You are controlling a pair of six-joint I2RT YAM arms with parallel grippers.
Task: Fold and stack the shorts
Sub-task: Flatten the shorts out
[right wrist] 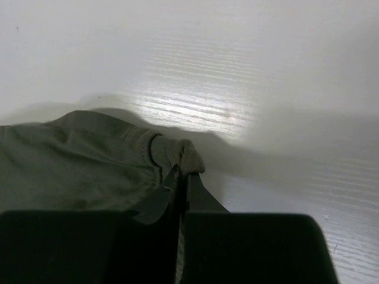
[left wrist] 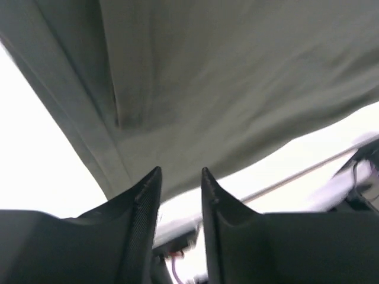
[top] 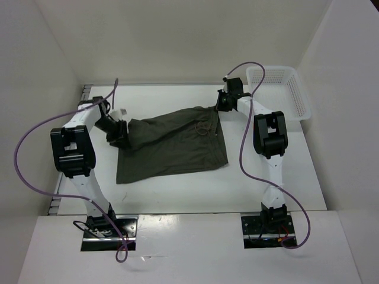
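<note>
White wood-grain table (top: 177, 189), white walls (top: 177, 35) around, white basket (top: 278, 89) far right. Olive shorts (top: 172, 148) spread mid-table. Left fingers (left wrist: 142, 201) parted, holding nothing, at cloth edge; right fingers (right wrist: 201, 198) pinched tight on a shorts corner.

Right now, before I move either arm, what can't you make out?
- Left wrist view: blurred, so it is unclear whether the shorts touch the left gripper.
- Top view: the left gripper's fingertips are hidden by its own wrist.
- Right wrist view: the right gripper body hides the rest of the pinched fold.
</note>
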